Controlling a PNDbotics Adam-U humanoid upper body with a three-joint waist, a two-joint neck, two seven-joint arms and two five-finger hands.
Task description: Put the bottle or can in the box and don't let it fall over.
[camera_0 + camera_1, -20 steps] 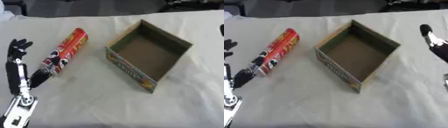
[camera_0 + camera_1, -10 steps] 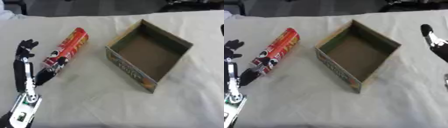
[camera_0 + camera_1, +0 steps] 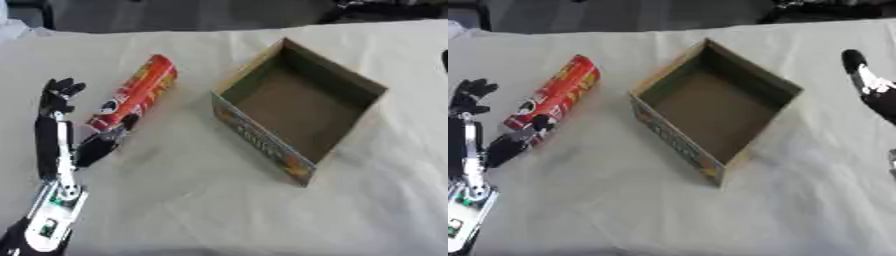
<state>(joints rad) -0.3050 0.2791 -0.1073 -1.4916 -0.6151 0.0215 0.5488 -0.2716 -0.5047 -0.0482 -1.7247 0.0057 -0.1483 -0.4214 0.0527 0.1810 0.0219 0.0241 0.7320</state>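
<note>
A long red can (image 3: 133,94) lies on its side on the white cloth, left of the box, its near end pointing at my left hand. The cardboard box (image 3: 299,85) stands open-topped in the middle, turned diamond-wise, and holds nothing. My left hand (image 3: 54,130) is at the lower left, fingers straight and pointing away from me, thumb (image 3: 94,148) spread toward the can's near end; whether the thumb touches the can is unclear. My right hand (image 3: 868,87) shows at the right edge of the right eye view, fingers straight, well clear of the box.
The white cloth (image 3: 201,200) covers the table. Dark shapes lie beyond the far table edge (image 3: 175,15).
My left hand has moved down and to the right, closer to the can's near end. The can, the box and the right hand have stayed put.
</note>
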